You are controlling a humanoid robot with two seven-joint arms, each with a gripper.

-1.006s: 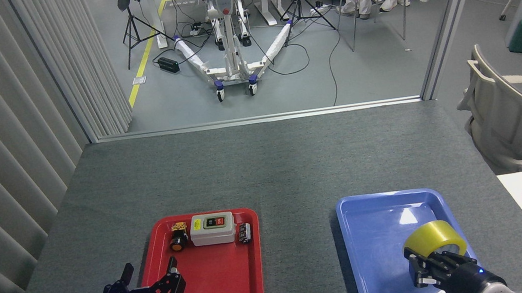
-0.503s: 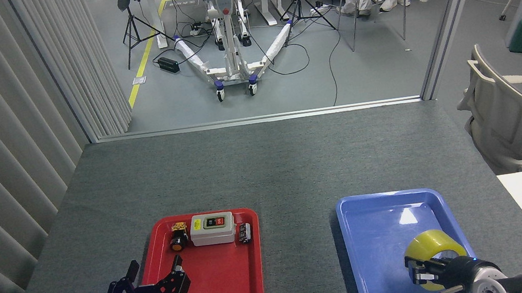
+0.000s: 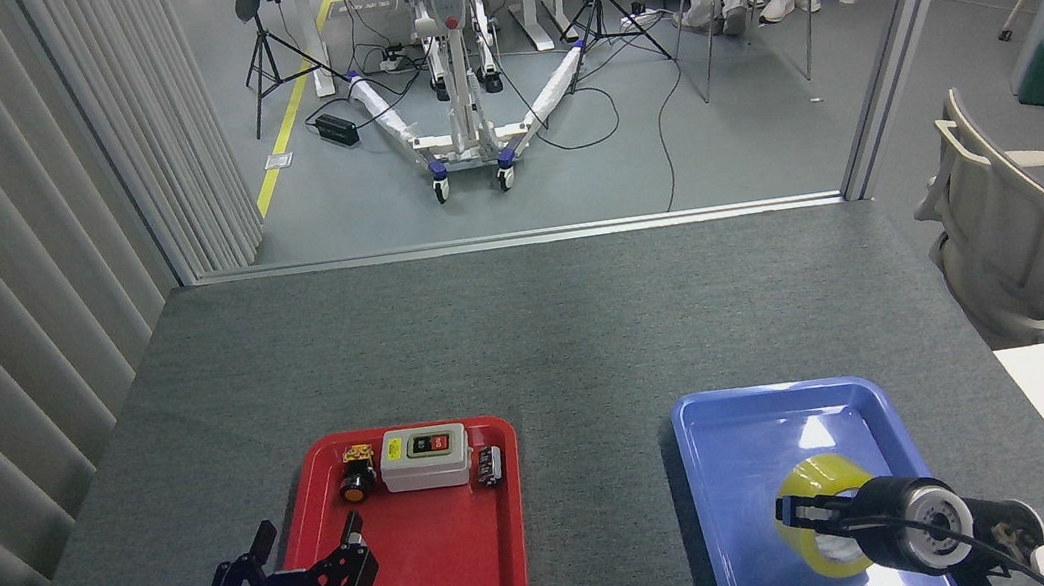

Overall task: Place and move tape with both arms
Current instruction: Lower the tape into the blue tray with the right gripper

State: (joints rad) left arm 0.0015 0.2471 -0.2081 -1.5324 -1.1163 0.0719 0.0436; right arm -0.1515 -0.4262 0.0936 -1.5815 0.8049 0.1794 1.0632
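The tape (image 3: pixel 819 518) lay inside the blue tray (image 3: pixel 727 468), toward its near right part, held tilted by the right gripper, with its open core facing up and slightly toward the camera. The right gripper (image 3: pixel 806 513) sat directly over it, coming in from the tray's near right corner with its black fingers pointing left across the roll. The fingers overlapped the yellow ring and the wrist hid much of it, but the fingers were pinching the tape.

The left gripper (image 3: pixel 307 560) hovered at the near left edge of the red tray (image 3: pixel 459 584), its two fingers spread apart and holding nothing. The grey switch box (image 3: pixel 424 457) and small parts stood along the far end of that tray.

Relative to the blue tray, the right arm was plainly the nearer one; the left gripper stood well apart, across the strip of grey surface (image 3: pixel 603 524) between the two trays. Any move of the roll toward the red tray would probably carry it leftward, starting from the right gripper's side.
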